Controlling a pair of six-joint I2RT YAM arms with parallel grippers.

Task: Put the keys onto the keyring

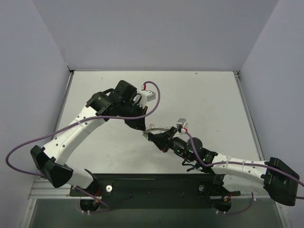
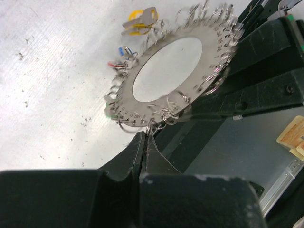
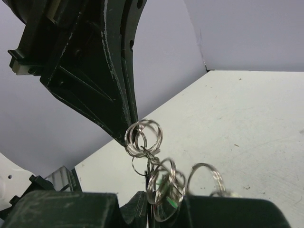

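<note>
The keyring (image 2: 213, 53) is positioned between the two arms near the centre of the table (image 1: 213, 104), tilted, with its wide hole open to the left wrist camera. The left gripper (image 2: 144, 140) has its jaws pressed together on one of the small wire loops at the ring's rim. The right gripper (image 1: 153, 136) grips the same side of the rim; its jaws appear clamped on the metal, though the contact point is partly hidden. The keys (image 2: 139, 21) hang along the far rim. One has a yellow head, and small blue, red and green heads follow round the edge.
</note>
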